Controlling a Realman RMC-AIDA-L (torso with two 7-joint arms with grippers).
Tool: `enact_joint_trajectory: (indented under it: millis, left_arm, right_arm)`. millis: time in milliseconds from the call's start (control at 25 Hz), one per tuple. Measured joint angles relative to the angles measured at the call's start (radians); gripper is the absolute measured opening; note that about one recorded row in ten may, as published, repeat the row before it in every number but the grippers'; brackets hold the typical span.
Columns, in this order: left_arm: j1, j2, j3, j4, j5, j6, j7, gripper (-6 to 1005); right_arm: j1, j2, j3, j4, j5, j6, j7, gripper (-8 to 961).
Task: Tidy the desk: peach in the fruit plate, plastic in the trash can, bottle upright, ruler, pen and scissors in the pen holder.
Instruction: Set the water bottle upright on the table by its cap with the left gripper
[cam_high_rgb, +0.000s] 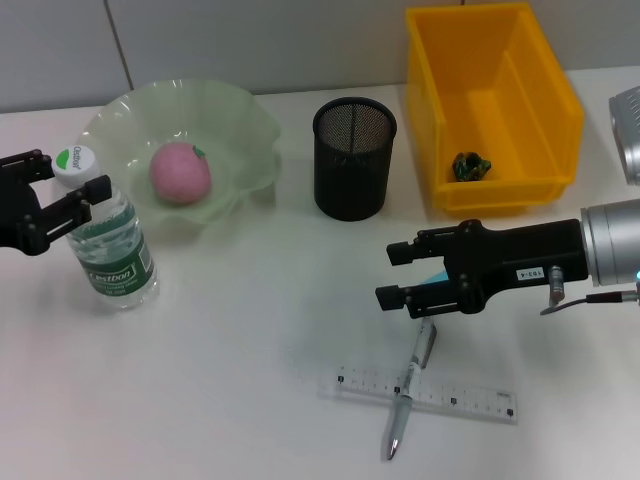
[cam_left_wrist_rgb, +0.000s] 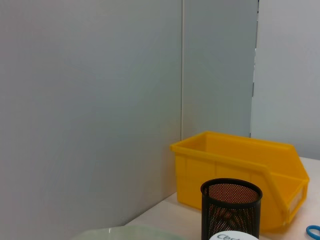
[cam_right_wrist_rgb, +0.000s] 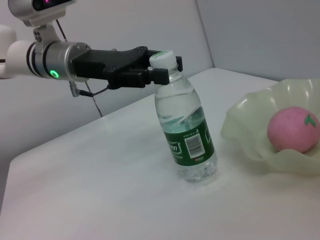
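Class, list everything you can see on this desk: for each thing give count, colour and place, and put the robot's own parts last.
Peach: one, pink, in the plate.
Plate: one, pale green, back left.
Bottle: one, clear with green label, upright, in front of the plate.
Pen holder: one, black mesh, centre back.
Bin: one, yellow, back right.
Plastic: one, green, in the bin.
Ruler: one, clear, front.
Pen: one, silver, across the ruler.
Left gripper: black, closed on the bottle's neck.
Right gripper: black, open above the pen.

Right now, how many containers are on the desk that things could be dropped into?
3: the green fruit plate at the back left, the black mesh pen holder in the middle, the yellow bin at the back right. None seems hidden.
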Motion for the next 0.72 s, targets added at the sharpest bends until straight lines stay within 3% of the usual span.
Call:
enact_joint_trajectory:
  millis: [720]
  left_arm:
    - [0.002,0.000,0.000,0.000,-0.006,0.008,-0.001,442]
  right_arm:
    - [0.012,-0.001,-0.001,0.000,0.000,-0.005,0.000,709]
